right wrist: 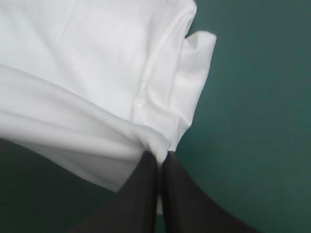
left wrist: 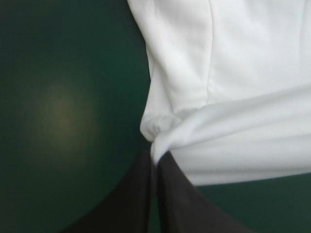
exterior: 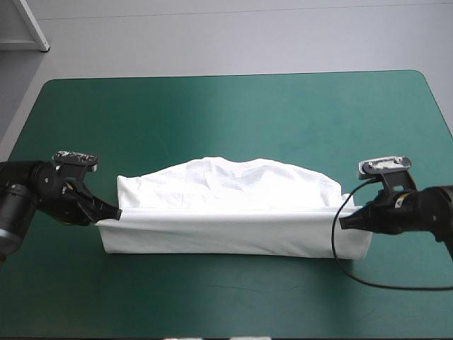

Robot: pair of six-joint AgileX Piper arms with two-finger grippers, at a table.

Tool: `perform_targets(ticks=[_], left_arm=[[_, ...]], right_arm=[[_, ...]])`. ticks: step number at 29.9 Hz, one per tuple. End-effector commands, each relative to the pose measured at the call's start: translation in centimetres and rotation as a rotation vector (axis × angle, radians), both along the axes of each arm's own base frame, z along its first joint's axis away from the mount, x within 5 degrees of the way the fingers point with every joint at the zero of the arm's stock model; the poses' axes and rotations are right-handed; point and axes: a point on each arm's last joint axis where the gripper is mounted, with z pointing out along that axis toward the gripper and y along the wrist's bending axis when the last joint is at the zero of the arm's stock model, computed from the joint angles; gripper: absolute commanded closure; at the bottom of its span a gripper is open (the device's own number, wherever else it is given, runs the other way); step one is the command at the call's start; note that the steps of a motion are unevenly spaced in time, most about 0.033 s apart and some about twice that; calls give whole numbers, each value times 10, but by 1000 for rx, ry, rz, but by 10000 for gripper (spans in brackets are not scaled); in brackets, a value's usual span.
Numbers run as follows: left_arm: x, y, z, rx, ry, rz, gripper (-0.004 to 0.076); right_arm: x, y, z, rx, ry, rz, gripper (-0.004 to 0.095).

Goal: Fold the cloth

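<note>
The teal-green cover [exterior: 226, 304] shows plain along the table's near edge. Just beyond it the white T-shirt [exterior: 233, 237] lies across the middle of the table, its near part raised into a band stretched from side to side. At the band's left end the left gripper [exterior: 115, 212] has its black fingers pinched together on a bunched corner of fabric. At the right end the right gripper [exterior: 344, 222] is clamped on its corner in the same way. Both wrist views show the cloth gathered right at the fingertips. Behind the band the rest of the shirt lies flat, its collar [exterior: 230, 164] toward the far edge, where the cover runs on.

The step appears to be carrying the near half over toward the collar. Doing it well probably means moving both arms together at equal height, so the band stays level and lightly taut. Pulling outward too hard could drag the flat part askew. Both holds sit close to the tips, so smooth motion seems wise. The lifted edge should be lined up with the shoulders before letting go.
</note>
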Motion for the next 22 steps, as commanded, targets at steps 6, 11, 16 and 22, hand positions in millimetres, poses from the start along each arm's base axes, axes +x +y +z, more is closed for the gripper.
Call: perform_targets(ticks=[6,11,16,22], left_arm=[[63,0,15,29,-142,-6,705],[98,-2,3,21,-147,-4,705],[124,-3,-15,23,-139,-5,705],[145,-6,-37,-3,-125,-9,705]], right_arm=[[69,3,21,-58,-104,10,908],[105,8,11,-63,-72,10,909],[133,10,-12,-90,-30,13,908],[154,12,-33,-92,-39,9,908]])
